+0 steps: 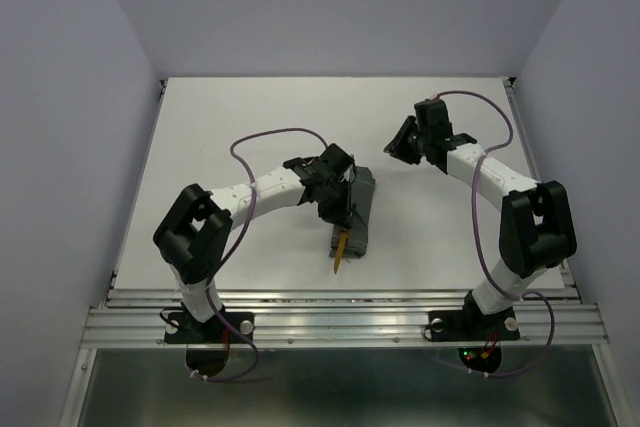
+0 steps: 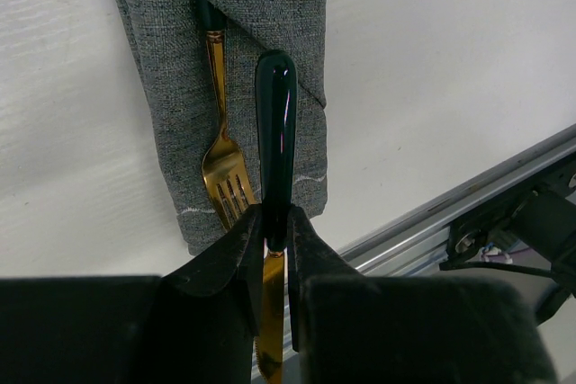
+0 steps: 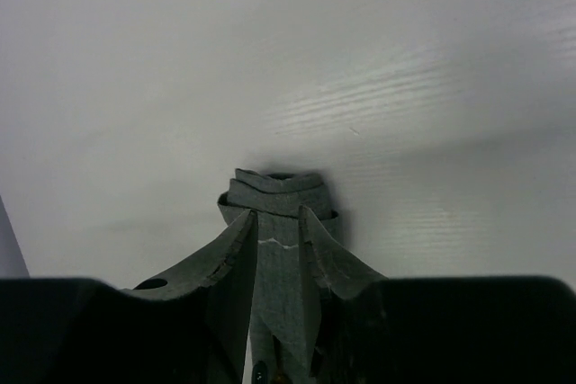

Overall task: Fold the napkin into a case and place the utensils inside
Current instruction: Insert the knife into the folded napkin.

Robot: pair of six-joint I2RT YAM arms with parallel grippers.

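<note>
The case lies mid-table, a narrow grey-green pouch with a diagonal flap. A gold fork is tucked under the flap with its tines sticking out. My left gripper is shut on a knife with a dark green handle and gold blade. It holds the handle over the case beside the fork, and the blade tip points to the near edge. My right gripper is partly open and holds nothing. In the top view the right gripper sits at the case's far right end.
An aluminium rail runs along the table's near edge, close behind the left gripper; it also shows in the left wrist view. Pale walls enclose the table on three sides.
</note>
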